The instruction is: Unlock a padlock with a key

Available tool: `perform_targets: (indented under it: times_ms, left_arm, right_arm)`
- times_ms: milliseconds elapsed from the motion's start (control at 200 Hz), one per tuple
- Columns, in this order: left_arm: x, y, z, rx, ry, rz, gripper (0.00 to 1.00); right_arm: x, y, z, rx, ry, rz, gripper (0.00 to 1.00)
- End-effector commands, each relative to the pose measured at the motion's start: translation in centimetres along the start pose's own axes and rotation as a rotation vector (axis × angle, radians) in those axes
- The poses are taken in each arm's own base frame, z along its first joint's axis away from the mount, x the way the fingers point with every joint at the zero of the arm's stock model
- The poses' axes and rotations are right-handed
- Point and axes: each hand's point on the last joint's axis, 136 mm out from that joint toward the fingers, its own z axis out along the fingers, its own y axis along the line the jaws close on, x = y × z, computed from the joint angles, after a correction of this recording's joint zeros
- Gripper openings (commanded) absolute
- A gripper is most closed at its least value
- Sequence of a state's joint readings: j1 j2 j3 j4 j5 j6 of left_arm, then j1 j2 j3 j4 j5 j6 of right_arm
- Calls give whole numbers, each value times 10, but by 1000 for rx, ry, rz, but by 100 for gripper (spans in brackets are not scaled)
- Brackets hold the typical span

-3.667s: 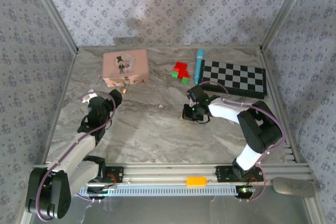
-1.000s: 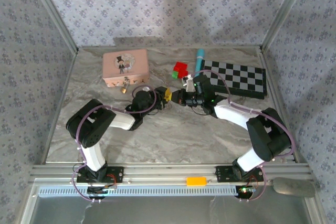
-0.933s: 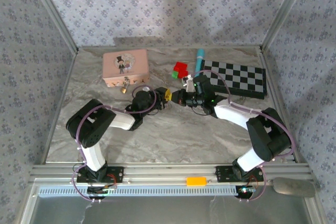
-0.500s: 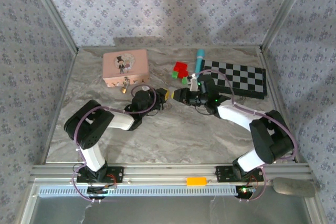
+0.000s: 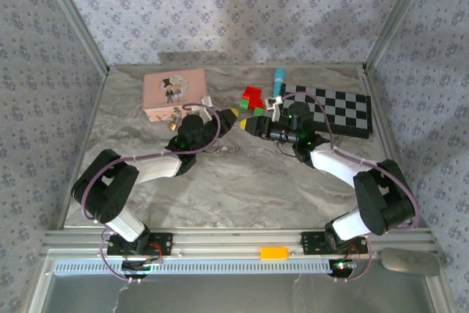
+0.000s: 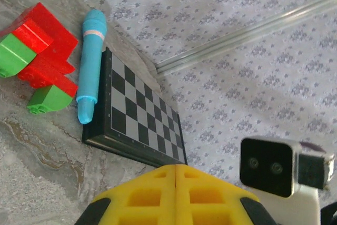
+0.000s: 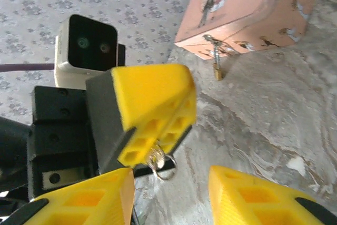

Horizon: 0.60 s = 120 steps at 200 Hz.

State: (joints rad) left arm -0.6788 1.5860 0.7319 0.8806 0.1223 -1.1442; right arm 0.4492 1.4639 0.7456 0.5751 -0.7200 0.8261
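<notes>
Padlock (image 7: pixel 217 68) hangs at the pink box (image 7: pixel 247 9) hasp, beyond your left gripper (image 7: pixel 155 130), whose fingers press together on the key (image 7: pixel 160 163), likely so you can carry it there. Right gripper (image 7: pixel 171 193), just beneath, stands spread.

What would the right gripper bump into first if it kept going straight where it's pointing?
Probably the key, its silvery ring dangling from the shut left gripper, straight ahead of the open right gripper. The pink box and padlock lie farther back, though depth is hard to judge.
</notes>
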Motion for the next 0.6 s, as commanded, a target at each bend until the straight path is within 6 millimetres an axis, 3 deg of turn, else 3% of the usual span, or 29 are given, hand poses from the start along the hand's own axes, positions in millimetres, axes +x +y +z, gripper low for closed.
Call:
perform_targets:
  times_ms: [0,595]
  left_arm:
    - [-7,-26,1,95,-7,82,0]
    - [-8,-35,3,178,-16,-30,0]
  right_arm:
    - [-4,20,2,-127,-12,-27,39]
    - [7,18,16,-197,-12,22,30]
